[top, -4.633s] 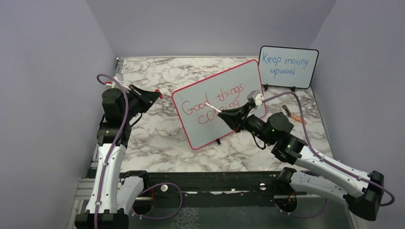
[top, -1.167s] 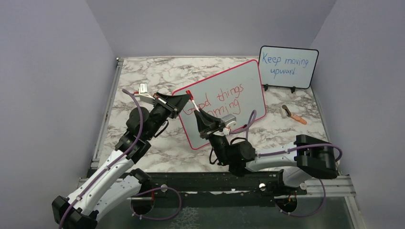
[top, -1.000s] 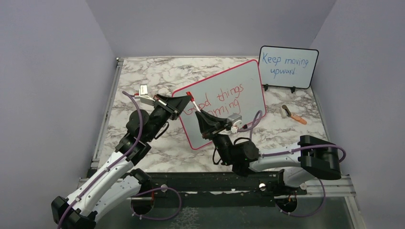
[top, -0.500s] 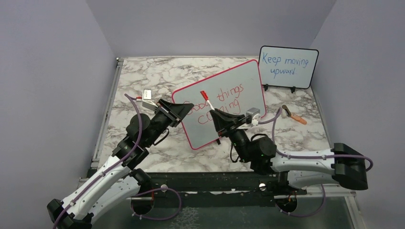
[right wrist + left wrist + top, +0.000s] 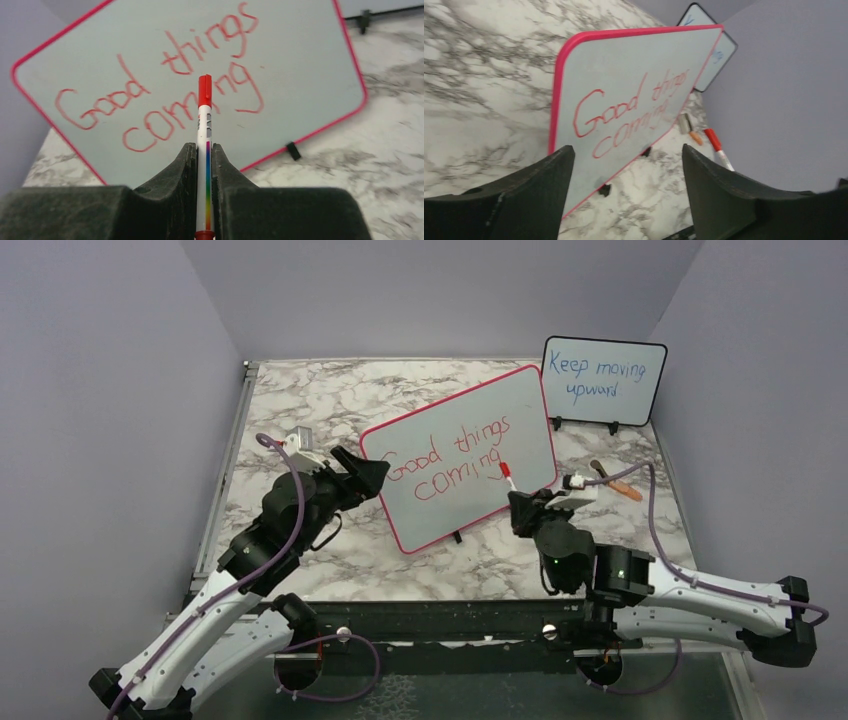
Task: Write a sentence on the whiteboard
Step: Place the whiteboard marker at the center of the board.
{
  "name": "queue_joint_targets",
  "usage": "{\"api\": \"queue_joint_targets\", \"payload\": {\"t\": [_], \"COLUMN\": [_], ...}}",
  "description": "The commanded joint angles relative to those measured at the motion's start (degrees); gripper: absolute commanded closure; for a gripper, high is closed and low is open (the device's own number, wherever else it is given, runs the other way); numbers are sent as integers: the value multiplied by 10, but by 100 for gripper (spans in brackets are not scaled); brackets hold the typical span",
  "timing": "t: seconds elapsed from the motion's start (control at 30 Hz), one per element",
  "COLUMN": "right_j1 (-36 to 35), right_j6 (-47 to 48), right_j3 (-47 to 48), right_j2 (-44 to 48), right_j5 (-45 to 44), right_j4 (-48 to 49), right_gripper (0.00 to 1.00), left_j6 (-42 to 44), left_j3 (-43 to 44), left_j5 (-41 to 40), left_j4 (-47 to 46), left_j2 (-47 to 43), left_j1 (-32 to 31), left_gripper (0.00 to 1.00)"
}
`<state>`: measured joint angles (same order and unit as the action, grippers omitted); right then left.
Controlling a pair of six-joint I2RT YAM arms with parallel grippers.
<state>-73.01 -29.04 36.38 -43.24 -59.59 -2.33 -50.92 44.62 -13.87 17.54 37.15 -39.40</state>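
Pinching a marker (image 5: 204,120) in the right end effector (image 5: 203,147), fingers pressed tight against the white, rainbow-striped barrel, red cap on and pointing up toward the whiteboard (image 5: 445,518). Hovering in front of the board's lower right part, cap overlapping the end of the second written line in the overhead view and its middle in the right wrist view; cannot tell whether touching the surface. Standing near the middle of the marbled worktop (image 5: 300,390) on small black feet, with thin red-pink frame and rounded corners, turned so that the left end sits nearer the arms than the right. Carrying the sentence (image 5: 452,462) in red handwriting across the face, "Good things" above and "coming" below, slanting with the board. Holding nothing in the left end effector (image 5: 370,472), fingers spread wide, just beside the board's left edge, with the red words framed between them in the wrist view. Showing, at the far right corner of the worktop, a smaller black-framed board (image 5: 604,380) with blue writing, upright and apart from the red-framed one. Showing too, on the worktop in front of that smaller board and right of the marker, a small dark object with an orange end (image 5: 615,483), too small to identify.
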Motion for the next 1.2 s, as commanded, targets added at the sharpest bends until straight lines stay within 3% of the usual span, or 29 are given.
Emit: {"api": "queue_joint_targets", "payload": {"t": [0.0, 0.17, 0.3, 0.5, 0.57, 0.67, 0.77, 0.93, 1.17], "right_j1": [0, 0, 2, 24, 38, 53, 62, 192, 298], "right_j6": [-419, -755, -820, -935, -883, -728, -698, -446, -315], "right_j3": [46, 40, 29, -20, -16, 17, 33, 5, -56], "right_j2": [31, 3, -34, -105, -136, -175, -202, -201, -191], "right_j5": [-128, -101, -85, -73, -81, -93, -100, -21, 48], "right_j4": [-513, -786, -806, -796, -757, -646, -620, -413, -248], "right_gripper": [99, 99, 94, 94, 96, 99, 99, 99, 99], "left_j6": [100, 161, 201, 235, 244, 247, 248, 257, 257], "left_j3": [29, 43, 44, 22, 12, -4, -14, -17, -24], "left_j5": [-85, -142, -176, -215, -226, -231, -229, -226, -218], "left_j4": [84, 130, 154, 155, 151, 140, 131, 131, 128], "left_j2": [-1, -1, -20, -67, -78, -91, -96, -93, -105], "left_j1": [-1, -1, -1, -1, -1, -1, -1, 1, 16], "left_gripper": [16, 9, 6, 4, 4, 4, 4, 4, 4]}}
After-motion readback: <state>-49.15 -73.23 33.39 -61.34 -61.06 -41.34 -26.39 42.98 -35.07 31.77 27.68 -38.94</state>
